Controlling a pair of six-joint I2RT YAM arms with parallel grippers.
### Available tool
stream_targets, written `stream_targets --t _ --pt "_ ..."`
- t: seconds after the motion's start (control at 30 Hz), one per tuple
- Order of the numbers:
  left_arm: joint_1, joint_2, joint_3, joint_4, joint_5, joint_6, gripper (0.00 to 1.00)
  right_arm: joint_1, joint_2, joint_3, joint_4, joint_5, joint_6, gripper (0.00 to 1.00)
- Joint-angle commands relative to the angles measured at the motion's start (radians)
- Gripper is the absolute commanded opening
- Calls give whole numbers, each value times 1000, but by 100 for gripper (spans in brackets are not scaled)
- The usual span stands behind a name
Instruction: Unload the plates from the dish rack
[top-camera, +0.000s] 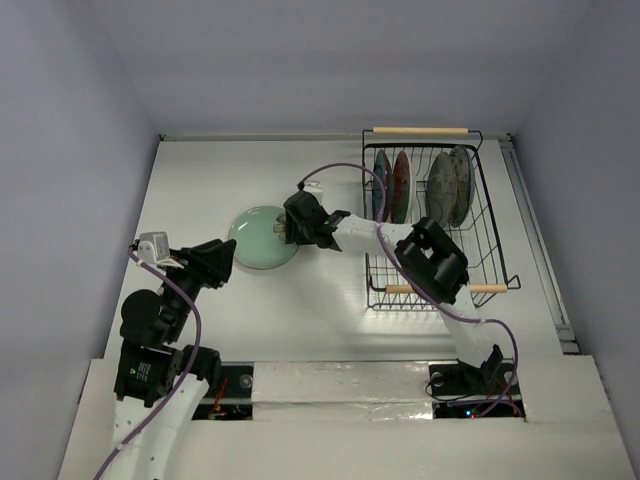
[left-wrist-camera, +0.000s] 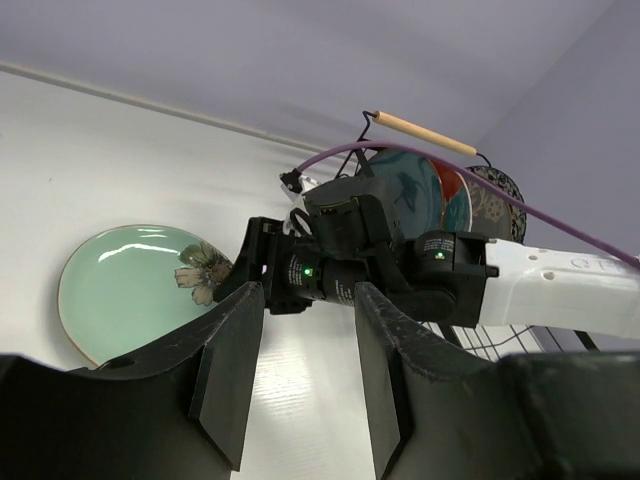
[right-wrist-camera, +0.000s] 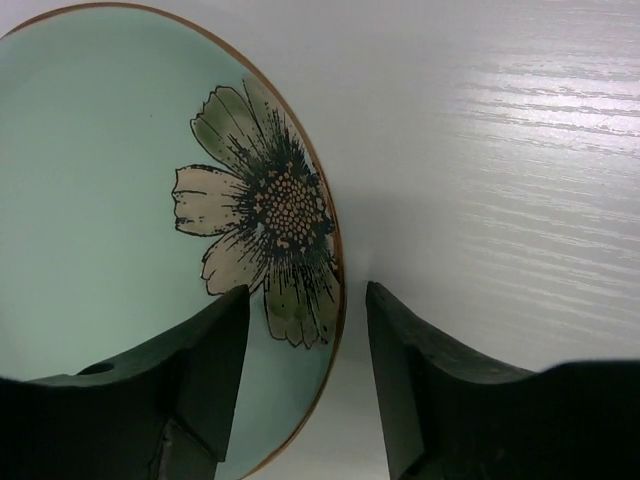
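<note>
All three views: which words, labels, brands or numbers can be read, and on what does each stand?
None can be read with certainty.
Faint grey marks on the right arm's white link: too blurred to read.
The pale green plate shows only a flower drawing, no writing.

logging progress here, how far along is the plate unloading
One done: the round pale green flower plate lies flat on the white table. Nothing is held: right gripper open over its rim, left gripper open. Left: four plates standing in the black wire dish rack.
</note>
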Motion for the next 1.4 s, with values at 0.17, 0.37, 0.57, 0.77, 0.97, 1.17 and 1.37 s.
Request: stream_targets --t 0.17,0.37,0.57,0.77,0.97,1.17,1.37 --pt "7 1 15 40 5 -5 39 9 -171 -1 8 8 -62 75" --pt "7 3 15 40 8 -3 39 9 -411 -32 0 61 -137 78" --pt "7 4 15 40 10 -2 39 9 -681 -119 -44 271 -246 7" --pt "7 4 13 43 13 -2 31 -168 -867 -246 -166 384 -282 0" --pt "7 7 15 41 11 -2 14 -377 -1015 -441 -172 388 -277 6" --pt "7 12 16 37 7 0 12 -432 -961 -435 -224 493 -295 45" --pt "7 14 18 38 7 0 22 -498 -877 -420 -221 442 -320 46"
